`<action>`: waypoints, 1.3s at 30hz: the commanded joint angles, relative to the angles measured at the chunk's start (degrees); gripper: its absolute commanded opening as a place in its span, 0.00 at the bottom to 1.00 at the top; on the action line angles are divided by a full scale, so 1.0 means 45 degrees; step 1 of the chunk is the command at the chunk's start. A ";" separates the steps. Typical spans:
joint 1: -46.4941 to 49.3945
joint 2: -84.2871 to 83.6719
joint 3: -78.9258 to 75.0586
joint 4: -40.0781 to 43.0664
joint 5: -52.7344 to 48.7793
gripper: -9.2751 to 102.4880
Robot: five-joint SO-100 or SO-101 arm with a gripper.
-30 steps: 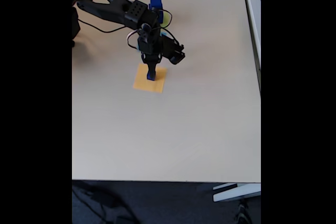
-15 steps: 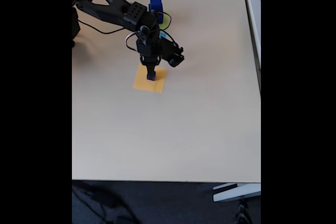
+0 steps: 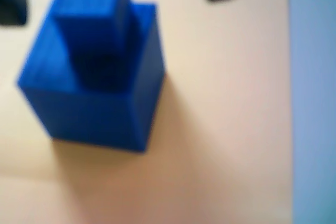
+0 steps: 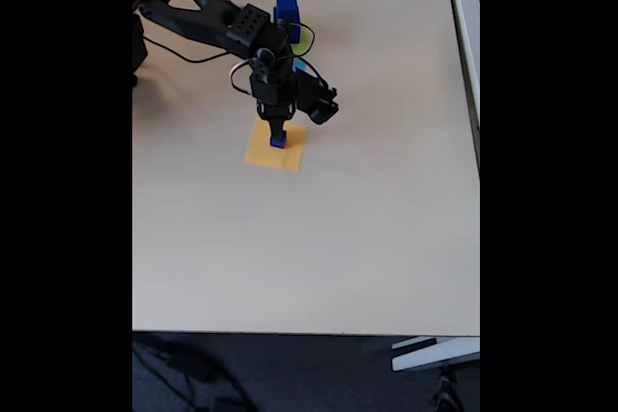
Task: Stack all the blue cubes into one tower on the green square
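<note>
One small blue cube point(image 4: 278, 141) sat below the tip of the claw point(image 4: 278, 137) in the fixed view, the claw part open around it and hanging over the orange square point(image 4: 276, 147) on the pale surface point(image 4: 319, 238). Two more blue cubes point(image 3: 97, 72) stood stacked, the smaller on the larger, beyond the arm in the fixed view, with a sliver of the green square point(image 4: 303, 39) beside that stack.
</note>
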 commanded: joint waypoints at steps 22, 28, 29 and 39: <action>0.0195 0.0000 -0.0957 -0.0176 -0.0039 0.23; 0.0176 -0.0195 -0.1113 -0.0176 -0.0020 0.22; 0.0195 -0.0215 -0.1113 -0.0176 -0.0020 0.22; 0.0234 -0.0234 -0.1152 -0.0176 -0.0059 0.16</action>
